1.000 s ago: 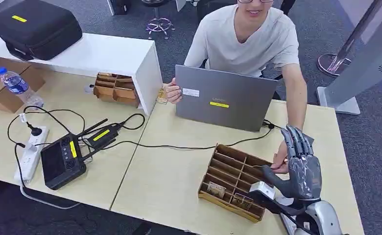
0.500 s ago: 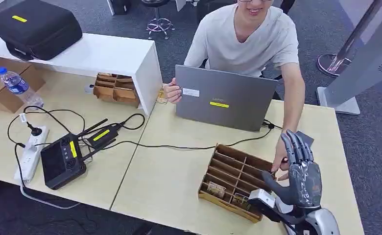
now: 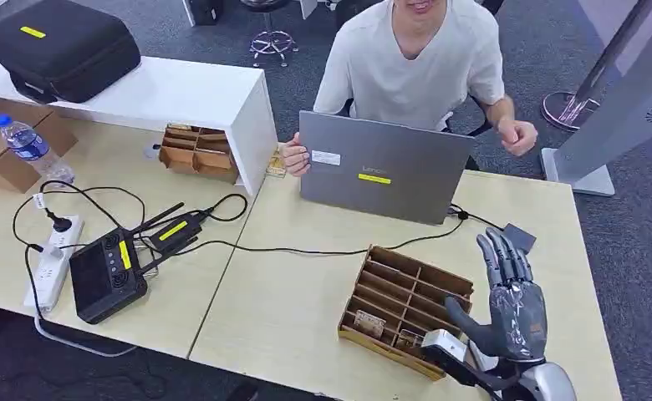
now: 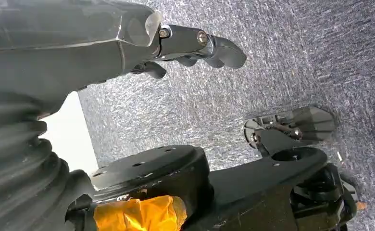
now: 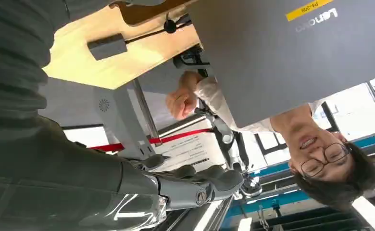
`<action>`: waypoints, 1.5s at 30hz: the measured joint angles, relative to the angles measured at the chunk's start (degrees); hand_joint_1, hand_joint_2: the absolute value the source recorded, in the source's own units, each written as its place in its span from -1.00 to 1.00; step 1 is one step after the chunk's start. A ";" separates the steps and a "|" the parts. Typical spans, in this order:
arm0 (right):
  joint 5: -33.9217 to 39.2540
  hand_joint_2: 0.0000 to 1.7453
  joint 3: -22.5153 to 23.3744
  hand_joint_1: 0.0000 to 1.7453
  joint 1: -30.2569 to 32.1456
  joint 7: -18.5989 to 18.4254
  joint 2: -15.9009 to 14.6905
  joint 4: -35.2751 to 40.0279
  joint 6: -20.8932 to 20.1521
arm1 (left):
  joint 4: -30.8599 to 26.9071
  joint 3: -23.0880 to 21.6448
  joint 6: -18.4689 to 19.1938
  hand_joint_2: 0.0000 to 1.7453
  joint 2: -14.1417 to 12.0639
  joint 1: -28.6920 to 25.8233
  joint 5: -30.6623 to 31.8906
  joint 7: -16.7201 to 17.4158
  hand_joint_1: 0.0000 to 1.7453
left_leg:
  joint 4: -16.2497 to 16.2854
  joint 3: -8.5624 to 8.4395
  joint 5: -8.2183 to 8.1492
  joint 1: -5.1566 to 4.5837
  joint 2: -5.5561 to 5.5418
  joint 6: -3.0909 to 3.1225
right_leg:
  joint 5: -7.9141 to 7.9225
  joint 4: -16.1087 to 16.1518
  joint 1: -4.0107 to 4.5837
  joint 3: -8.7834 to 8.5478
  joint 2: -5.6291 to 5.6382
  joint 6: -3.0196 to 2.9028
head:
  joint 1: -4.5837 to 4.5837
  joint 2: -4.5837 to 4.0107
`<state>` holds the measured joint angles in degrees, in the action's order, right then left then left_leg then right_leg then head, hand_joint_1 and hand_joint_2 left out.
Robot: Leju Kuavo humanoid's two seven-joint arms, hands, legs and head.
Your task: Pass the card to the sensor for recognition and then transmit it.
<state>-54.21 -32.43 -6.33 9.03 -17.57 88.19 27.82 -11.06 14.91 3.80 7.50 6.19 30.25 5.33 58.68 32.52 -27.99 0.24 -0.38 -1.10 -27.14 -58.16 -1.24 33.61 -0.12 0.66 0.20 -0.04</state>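
A pale wooden table (image 3: 306, 292) spans the head view from the left edge to the lower right. A person (image 3: 415, 67) in a light T-shirt sits behind it at upper centre, one hand on the left edge of a grey laptop (image 3: 381, 171) and the other, a closed fist (image 3: 519, 136), raised off the table at the laptop's right. Whether that fist holds anything cannot be told. A white shelf (image 3: 180, 96) crosses the upper left with a black case (image 3: 59, 46) on top. At lower centre right a wooden tray (image 3: 410, 259) with many compartments sits on the table. The right hand (image 3: 515, 301) rises just right of the tray at the lower right, fingers straight and slightly apart, thumb out toward the tray, holding nothing. The left hand (image 4: 128, 43) hangs over grey carpet with loosely bent fingers and nothing in them. A black device (image 3: 105, 276) and a white power strip (image 3: 51, 263) lie at lower left, and a water bottle (image 3: 26, 144) stands at the left edge. A small dark sensor (image 3: 519, 237) lies on the table just above the right hand's fingertips, apart from them. Two small pale cards (image 3: 369, 324) lie in the tray's nearest compartments. No card is in either robot hand.
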 joint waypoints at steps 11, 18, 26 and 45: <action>-0.11 1.00 -0.79 -1.00 2.75 -0.61 0.55 1.09 0.02 | 0.00 0.92 -0.11 1.00 0.00 -0.02 -0.17 0.00 -1.00 | 0.00 0.00 0.00 0.00 0.01 0.00 | 0.00 0.00 0.00 0.00 0.00 0.00 | 0.02 0.00; 0.35 1.00 -0.88 -1.00 2.73 -0.63 1.62 0.15 -0.17 | 0.00 0.92 -0.11 1.00 0.00 -0.01 0.15 0.00 -1.00 | 0.00 0.00 0.00 0.00 0.00 0.00 | 0.00 0.00 0.00 -0.01 0.00 0.00 | 0.02 0.00; 1.07 1.00 -0.96 -1.00 0.07 0.28 3.96 -3.59 -0.20 | 0.00 0.92 0.31 1.00 0.02 0.03 0.68 0.31 -1.00 | 0.00 -0.01 0.01 0.00 0.01 -0.01 | 0.01 -0.02 0.00 -0.01 0.01 0.00 | 0.02 0.00; 2.25 1.00 -1.90 -1.00 -6.34 1.66 8.13 -12.61 -0.07 | 0.02 0.94 0.81 1.00 0.02 0.13 1.05 0.96 -1.00 | 0.00 -0.01 0.03 0.00 0.01 -0.03 | 0.01 -0.03 0.00 -0.01 0.01 0.00 | 0.02 0.00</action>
<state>-51.95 -34.34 -12.66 10.69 -9.44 75.58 27.76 -11.04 15.85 4.61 7.52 6.32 31.30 6.29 58.68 32.51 -27.96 0.24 -0.38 -1.13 -27.13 -58.20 -1.23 33.60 -0.11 0.65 0.22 -0.04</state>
